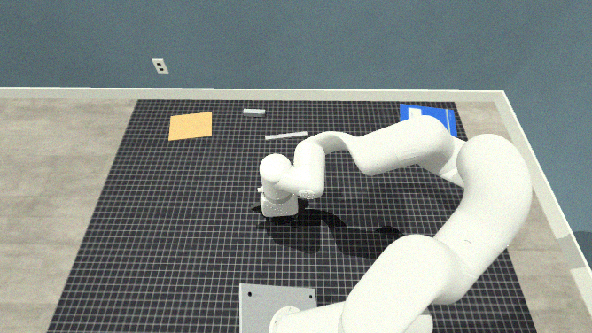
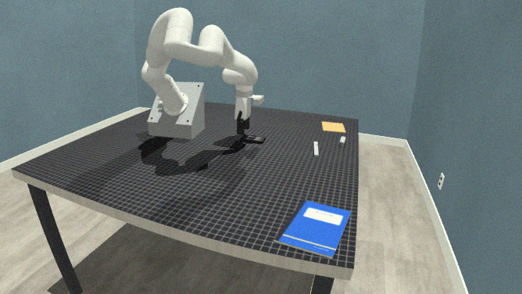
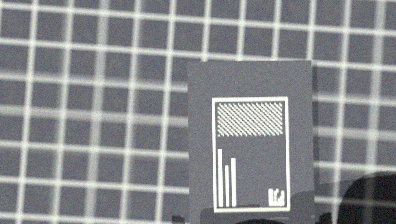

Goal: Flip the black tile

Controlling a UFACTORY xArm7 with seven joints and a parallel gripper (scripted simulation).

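The thick black plastic tile [image 3: 250, 145] lies flat on the gridded mat, its face with a white printed label turned up. In the exterior view it shows as a small dark slab [image 2: 255, 138] just right of the fingers. My gripper [image 2: 242, 127] points straight down, low over the mat beside the tile's near edge, open and empty. In the top view the wrist [image 1: 278, 205] hides the tile and the fingers. The wrist view shows no fingers, only their shadow at the lower right.
An orange sheet [image 1: 190, 126], a small white block [image 1: 253, 112] and a thin white bar [image 1: 285, 135] lie at the mat's far side. A blue notebook [image 2: 316, 227] lies at a mat corner. The arm's grey base block [image 2: 177, 113] stands left of the gripper in the exterior view.
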